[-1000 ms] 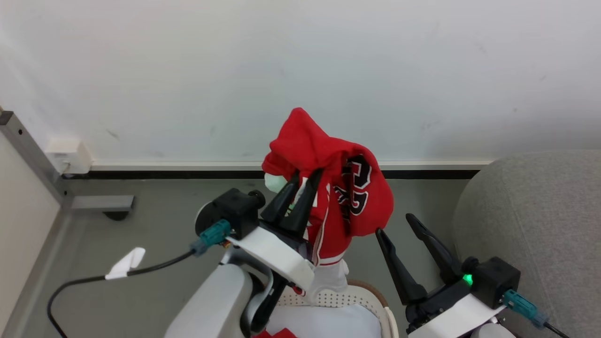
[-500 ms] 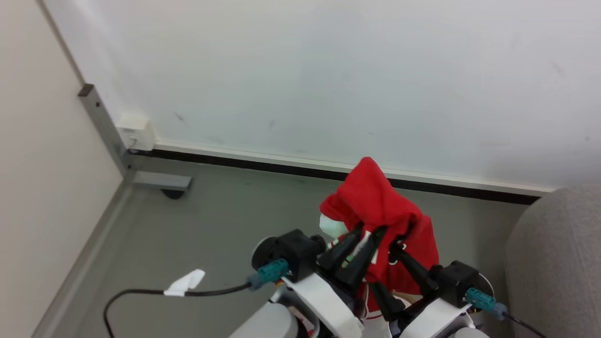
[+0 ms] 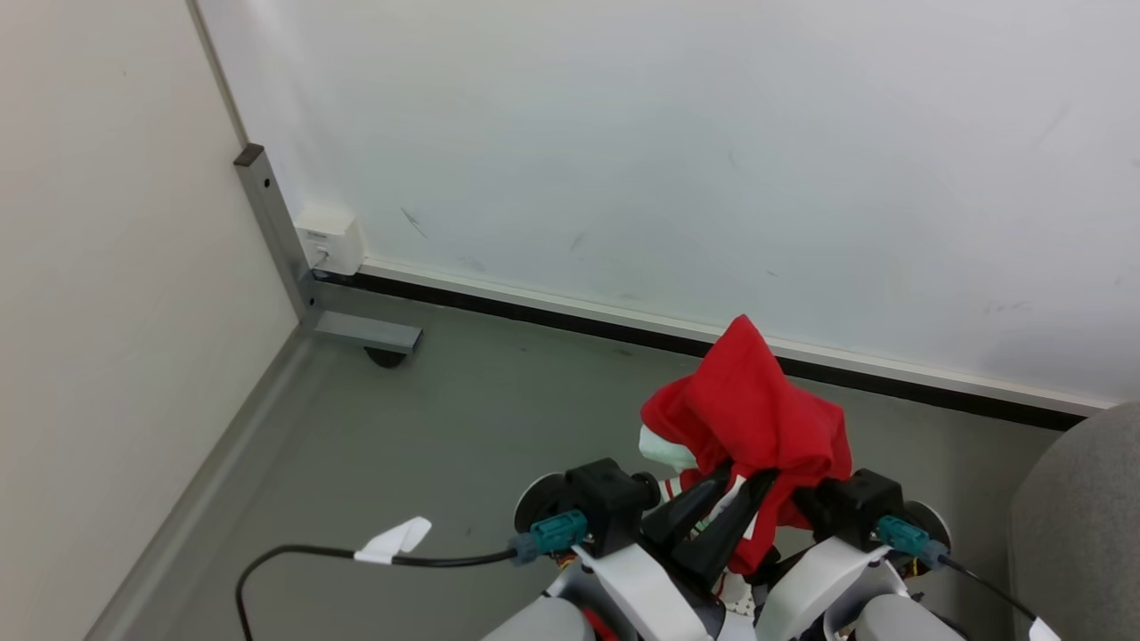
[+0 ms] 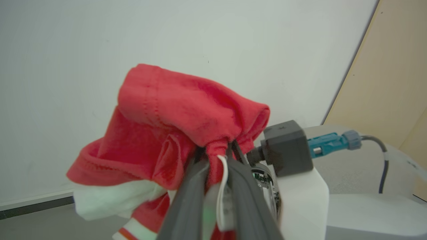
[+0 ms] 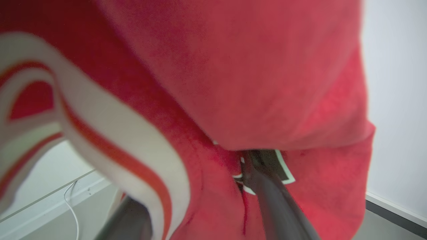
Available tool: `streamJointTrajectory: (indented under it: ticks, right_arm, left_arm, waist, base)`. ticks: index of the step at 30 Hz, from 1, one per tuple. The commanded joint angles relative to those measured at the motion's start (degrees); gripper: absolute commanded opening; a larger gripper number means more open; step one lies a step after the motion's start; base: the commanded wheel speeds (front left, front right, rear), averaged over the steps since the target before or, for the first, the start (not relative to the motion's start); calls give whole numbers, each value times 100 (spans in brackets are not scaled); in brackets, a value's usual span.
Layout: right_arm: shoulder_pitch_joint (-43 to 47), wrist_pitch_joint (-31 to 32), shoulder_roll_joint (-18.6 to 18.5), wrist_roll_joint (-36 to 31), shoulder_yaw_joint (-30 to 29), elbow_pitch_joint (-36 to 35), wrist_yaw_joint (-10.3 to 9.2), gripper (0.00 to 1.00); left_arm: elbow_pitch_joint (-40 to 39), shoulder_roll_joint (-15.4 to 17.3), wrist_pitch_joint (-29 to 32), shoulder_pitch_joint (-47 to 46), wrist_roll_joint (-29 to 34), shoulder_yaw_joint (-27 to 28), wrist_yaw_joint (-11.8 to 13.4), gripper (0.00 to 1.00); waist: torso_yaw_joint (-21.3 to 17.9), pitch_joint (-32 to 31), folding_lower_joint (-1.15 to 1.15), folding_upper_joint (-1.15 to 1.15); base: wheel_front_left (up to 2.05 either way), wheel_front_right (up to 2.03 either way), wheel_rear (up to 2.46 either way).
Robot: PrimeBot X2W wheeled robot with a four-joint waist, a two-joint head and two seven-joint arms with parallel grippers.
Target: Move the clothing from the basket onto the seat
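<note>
The clothing [image 3: 748,418], a bright red garment with white trim, hangs bunched above the floor in front of the wall. My left gripper [image 3: 744,479] is shut on a gathered fold of it, and the pinch is plain in the left wrist view, where the left gripper [image 4: 217,156] holds the clothing [image 4: 186,110]. My right gripper [image 3: 791,500] sits just right of it with its fingers under the cloth. In the right wrist view the fingers [image 5: 270,193] stand wide apart, and the clothing [image 5: 253,76] drapes over and between them. A corner of the grey seat [image 3: 1082,525] shows at the lower right. The basket is hidden below my arms.
A white wall with a dark baseboard [image 3: 552,313] runs across the back. A metal frame leg with a caster [image 3: 367,336] and a white wall box [image 3: 329,239] stand at the left corner. A black cable with a white tag [image 3: 392,539] hangs from the camera on my left gripper.
The head view has swung left. My right gripper has come in from the right, up under the hanging clothing. The left gripper keeps its hold.
</note>
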Motion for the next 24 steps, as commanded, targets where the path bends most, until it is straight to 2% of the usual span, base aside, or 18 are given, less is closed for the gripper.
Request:
streamJointTrajectory:
  ticks: [1, 2, 8, 15, 16, 17, 18, 19, 20, 24]
  right_arm:
    - [-98, 6, 67, -44, 65, 128, -12, 24]
    - [-142, 6, 76, -49, 62, 157, -12, 0]
    - [-146, 6, 123, -109, 34, 29, -12, 0]
    - [125, 4, -6, -170, -213, -337, -12, 0]
    - [181, 4, -22, -137, -291, -398, -12, 0]
    - [229, 5, -26, -88, -353, -441, -12, 0]
    - [260, 4, -40, -84, -402, -484, -12, 0]
    - [276, 3, -58, -99, -481, -517, -12, 0]
    - [287, 3, -58, -107, -546, -556, -12, 0]
    - [366, 4, -100, -166, -951, -779, -12, 0]
  left_arm:
    - [37, 11, -20, -56, -53, -8, 15, 0]
    - [48, 11, -30, -57, -69, -14, 28, 0]
    - [197, 16, -72, -67, -160, 52, 122, 0]
    - [445, 51, -182, 38, -342, 255, 187, 0]
    - [469, 59, -190, 51, -344, 261, 197, 5]
    - [499, 65, -201, 65, -340, 266, 199, 30]
    - [525, 69, -209, 70, -344, 259, 197, 45]
    - [541, 69, -215, 72, -351, 255, 189, 94]
    - [551, 71, -226, 73, -356, 262, 194, 100]
    - [537, 79, -228, 73, -350, 203, 141, 100]
  waist:
    - [4, -1, 0, 0]
    - [3, -1, 0, 0]
    - [-72, -5, 0, 0]
    - [-233, 20, 0, 0]
    - [-261, 33, 0, 0]
    - [-298, 44, 0, 0]
    - [-339, 55, 0, 0]
    - [-381, 68, 0, 0]
    - [-438, 86, 0, 0]
    - [-676, 151, 0, 0]
  base:
    - [0, 0, 0]
    - [0, 0, 0]
    - [0, 0, 0]
    - [0, 0, 0]
    - [0, 0, 0]
    - [0, 0, 0]
    - [0, 0, 0]
    - [0, 0, 0]
    - [0, 0, 0]
    - [0, 0, 0]
